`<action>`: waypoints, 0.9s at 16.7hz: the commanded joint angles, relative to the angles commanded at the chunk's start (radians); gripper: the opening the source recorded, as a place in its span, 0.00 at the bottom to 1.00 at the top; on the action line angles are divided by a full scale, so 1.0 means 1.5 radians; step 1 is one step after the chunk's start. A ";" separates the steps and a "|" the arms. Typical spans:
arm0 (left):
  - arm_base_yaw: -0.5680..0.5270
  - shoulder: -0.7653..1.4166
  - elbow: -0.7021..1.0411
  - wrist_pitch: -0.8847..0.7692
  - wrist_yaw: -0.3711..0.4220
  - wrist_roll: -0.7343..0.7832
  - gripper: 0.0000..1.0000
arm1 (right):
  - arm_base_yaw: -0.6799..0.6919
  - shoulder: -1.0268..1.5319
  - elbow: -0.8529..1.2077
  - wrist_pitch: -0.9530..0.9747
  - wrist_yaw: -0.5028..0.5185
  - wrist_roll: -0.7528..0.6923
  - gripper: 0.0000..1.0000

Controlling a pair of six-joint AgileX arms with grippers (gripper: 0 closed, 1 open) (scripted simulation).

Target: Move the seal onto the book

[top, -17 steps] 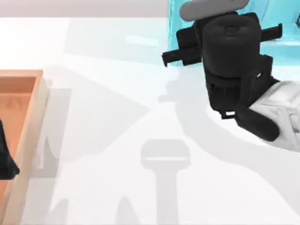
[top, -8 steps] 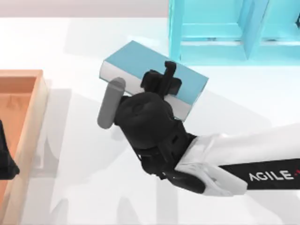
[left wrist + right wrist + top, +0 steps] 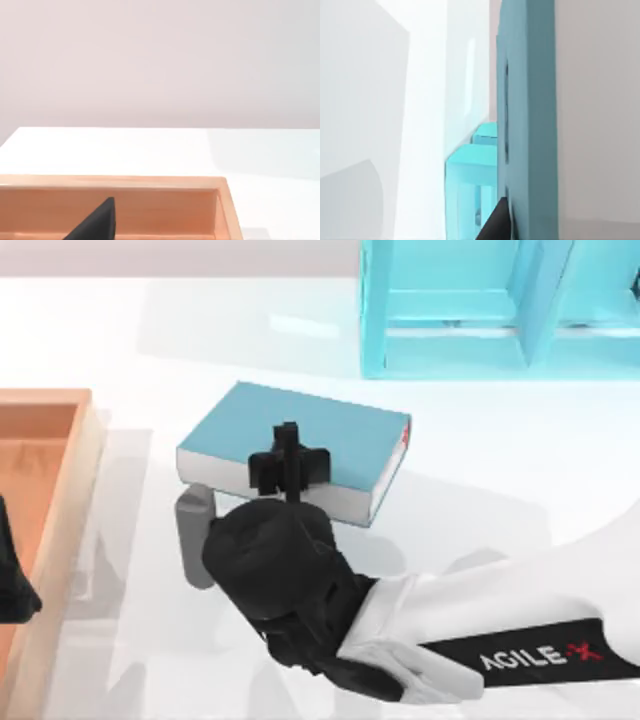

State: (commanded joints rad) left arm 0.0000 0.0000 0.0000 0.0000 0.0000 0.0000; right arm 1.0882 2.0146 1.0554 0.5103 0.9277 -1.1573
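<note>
Gripping the book (image 3: 300,440) at its near edge, the right tool (image 3: 288,462) seemed clamped on it, apparently repositioning it on the tabletop (image 3: 480,470); the left tool (image 3: 12,585) sat parked over the tray (image 3: 60,500).

Right wrist camera: the book (image 3: 527,110) sits very close to my lens, its teal cover running top to bottom of the picture. A black fingertip (image 3: 496,226) of my right gripper lies against its edge low in the picture. Beyond, farther off, the light-blue shelf unit (image 3: 472,175) stands on the white table (image 3: 375,125). The book's pale page edges lie right of the cover.
</note>
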 joint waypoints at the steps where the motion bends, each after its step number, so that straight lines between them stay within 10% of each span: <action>1: 0.000 0.000 0.000 0.000 0.000 0.000 1.00 | 0.000 0.000 0.000 0.000 0.000 0.000 0.00; 15: 0.000 0.000 0.000 0.000 0.000 0.000 1.00 | 0.005 0.025 -0.015 0.027 0.006 0.007 0.00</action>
State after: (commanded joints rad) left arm 0.0000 0.0000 0.0000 0.0000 0.0000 0.0000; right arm 1.0953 2.0515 1.0327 0.5511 0.9372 -1.1461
